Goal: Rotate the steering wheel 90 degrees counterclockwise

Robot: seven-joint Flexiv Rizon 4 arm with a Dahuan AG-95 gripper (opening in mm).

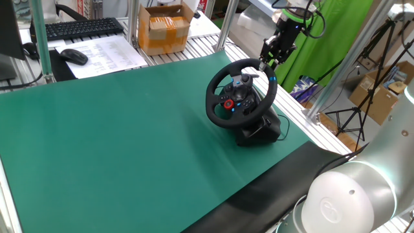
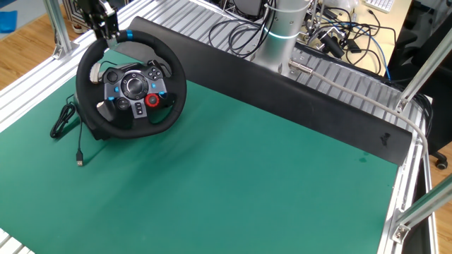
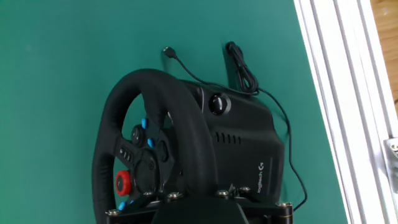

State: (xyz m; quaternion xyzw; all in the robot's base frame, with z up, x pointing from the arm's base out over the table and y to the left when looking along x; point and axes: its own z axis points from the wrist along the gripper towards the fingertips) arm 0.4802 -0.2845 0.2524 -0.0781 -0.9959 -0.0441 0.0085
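Observation:
The steering wheel [image 1: 240, 92] is black with a red knob and coloured buttons on its hub. It stands on its black base [image 1: 262, 129] at the right of the green mat. The small blue stripe [image 2: 131, 34] is near the top of the rim. My gripper [image 1: 266, 63] sits at the top of the rim, just beside the stripe, and also shows in the other fixed view [image 2: 107, 32]. The rim [image 3: 186, 137] runs down between my jaws [image 3: 194, 200], which sit close against both sides of it.
The wheel's cable [image 2: 67, 123] trails on the mat beside the base, and shows in the hand view [image 3: 273, 99]. An aluminium frame rail [image 3: 336, 93] borders the mat. A keyboard [image 1: 77, 27], a mouse [image 1: 74, 56] and a cardboard box [image 1: 165, 29] lie at the far end.

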